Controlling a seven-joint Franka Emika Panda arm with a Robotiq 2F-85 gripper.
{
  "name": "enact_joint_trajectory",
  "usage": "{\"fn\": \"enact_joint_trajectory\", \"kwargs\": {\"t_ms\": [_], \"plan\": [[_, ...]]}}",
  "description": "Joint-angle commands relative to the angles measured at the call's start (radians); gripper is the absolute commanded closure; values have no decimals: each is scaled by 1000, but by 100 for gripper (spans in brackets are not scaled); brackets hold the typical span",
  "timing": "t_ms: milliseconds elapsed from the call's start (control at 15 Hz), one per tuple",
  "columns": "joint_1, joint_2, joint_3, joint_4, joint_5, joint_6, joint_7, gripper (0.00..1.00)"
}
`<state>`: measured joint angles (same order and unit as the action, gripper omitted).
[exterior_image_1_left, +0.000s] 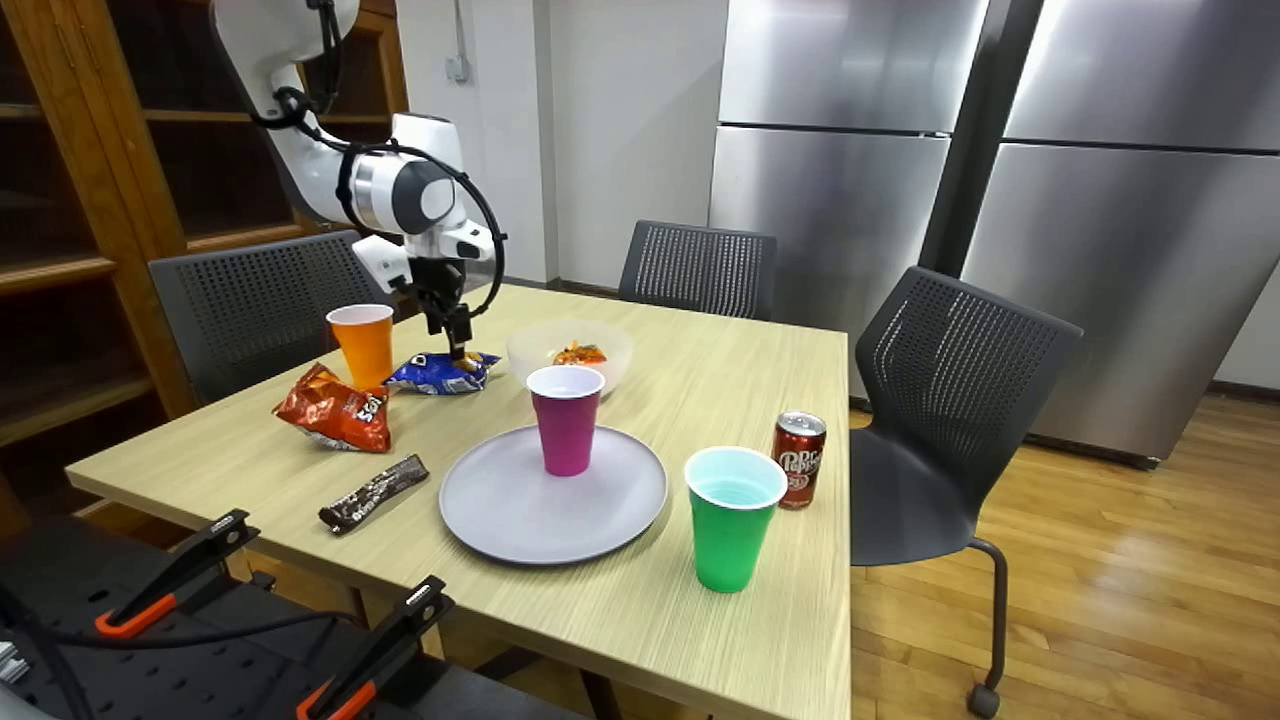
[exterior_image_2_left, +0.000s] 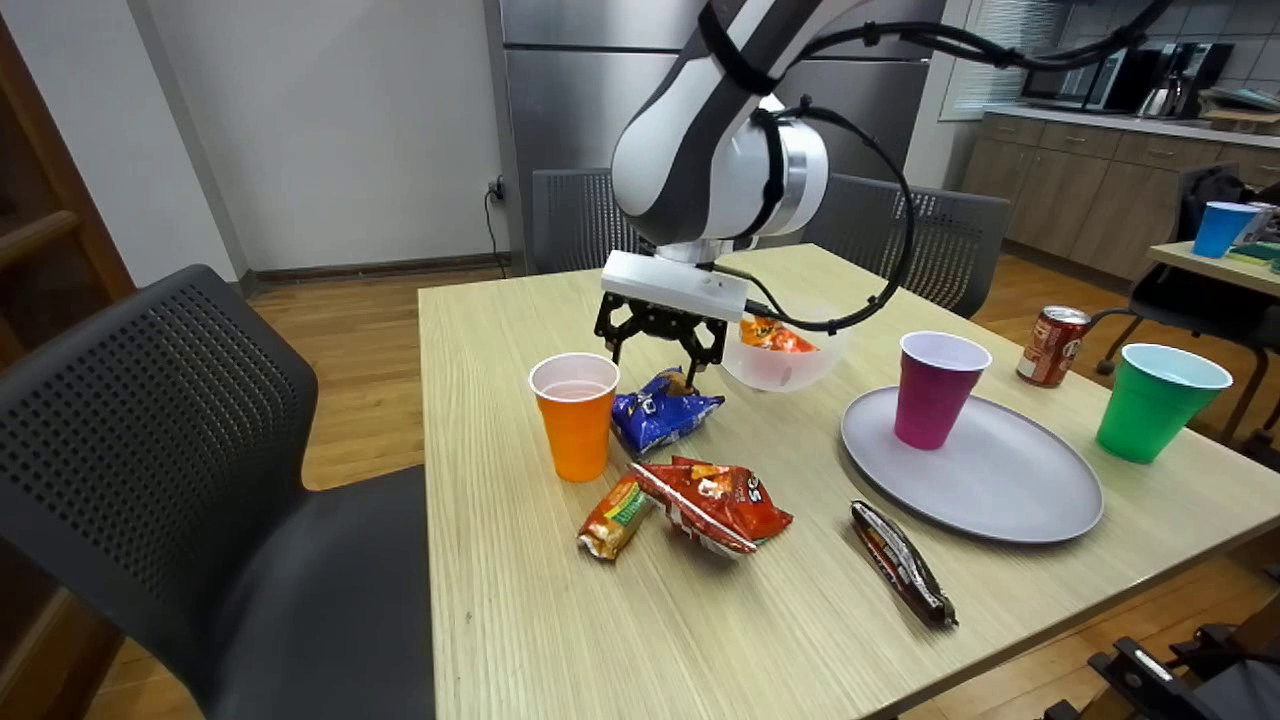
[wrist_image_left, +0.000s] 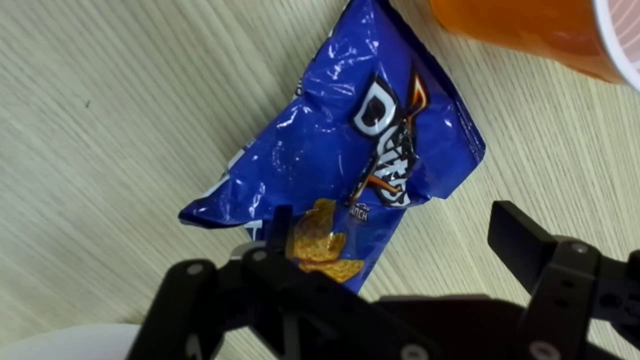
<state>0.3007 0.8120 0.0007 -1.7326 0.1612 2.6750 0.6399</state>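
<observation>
A blue Doritos bag (wrist_image_left: 320, 140) lies crumpled on the wooden table, beneath my gripper (wrist_image_left: 397, 230). The jaws are spread wide with nothing gripped. In the wrist view the left finger overlaps the bag's lower end by its chip picture; whether it touches is unclear. The right finger (wrist_image_left: 522, 245) is over bare wood. From outside, the gripper (exterior_image_2_left: 653, 368) points down just above the blue bag (exterior_image_2_left: 665, 415). An orange cup (exterior_image_2_left: 578, 430) stands upright beside the bag. Behind is a translucent bowl (exterior_image_2_left: 785, 370) holding an orange packet (exterior_image_2_left: 775, 335).
Close by lie a red chip bag (exterior_image_1_left: 340, 410) and a gold-green wrapped bar (exterior_image_2_left: 615, 520) partly under it. A dark wrapped bar (exterior_image_1_left: 375, 493) lies near a grey plate (exterior_image_1_left: 500, 520) bearing a magenta cup (exterior_image_1_left: 567, 430). Beyond stand a green cup (exterior_image_1_left: 732, 530) and a soda can (exterior_image_1_left: 798, 460).
</observation>
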Motion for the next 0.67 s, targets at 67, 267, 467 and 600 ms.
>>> {"fn": "enact_joint_trajectory", "kwargs": {"t_ms": [67,267,467,600], "plan": [[16,42,-5,66,19,-31,41,0],[16,54,-5,80,18,-33,45,28],[16,59,-6,88,18,-35,48,51],[16,61,-8,92,17,-35,51,66]]}}
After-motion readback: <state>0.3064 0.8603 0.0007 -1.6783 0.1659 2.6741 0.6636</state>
